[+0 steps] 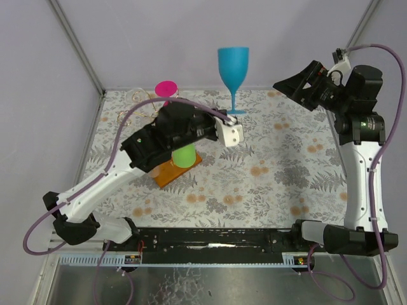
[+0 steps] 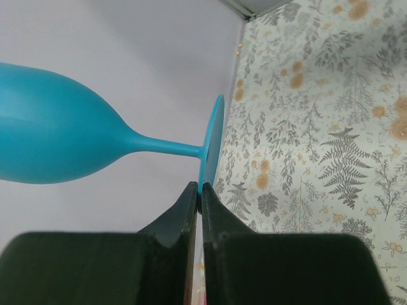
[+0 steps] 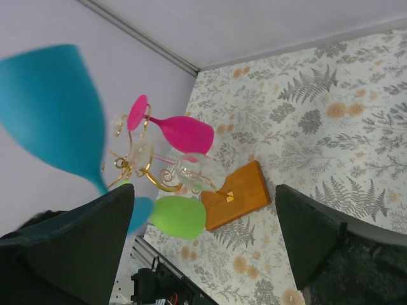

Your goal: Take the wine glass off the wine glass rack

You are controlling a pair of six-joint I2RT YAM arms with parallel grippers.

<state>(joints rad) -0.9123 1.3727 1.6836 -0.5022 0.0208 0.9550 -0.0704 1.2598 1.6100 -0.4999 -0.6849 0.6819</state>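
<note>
A blue wine glass (image 1: pixel 233 63) is held upright in the air to the right of the wine glass rack. My left gripper (image 1: pixel 233 117) is shut on the rim of its foot (image 2: pixel 212 143), with the fingertips (image 2: pixel 191 202) pinching the thin blue edge and the bowl (image 2: pixel 51 133) pointing away. The foot is well clear of the table. The rack's gold wire (image 3: pixel 137 168) and wooden base (image 3: pixel 236 194) carry a pink glass (image 3: pixel 184 132), a green glass (image 3: pixel 180 216) and a clear glass (image 3: pixel 200 170). My right gripper (image 3: pixel 203 235) is open and empty, high at the far right (image 1: pixel 287 86).
My left arm (image 1: pixel 172 130) lies over most of the rack in the top view; only the pink glass (image 1: pixel 166 88), the green glass (image 1: pixel 184 155), the clear glass, some gold wire and a corner of the base (image 1: pixel 170 173) show. Walls close the table at the back and left. A floral cloth (image 1: pixel 273 171) covers the table.
</note>
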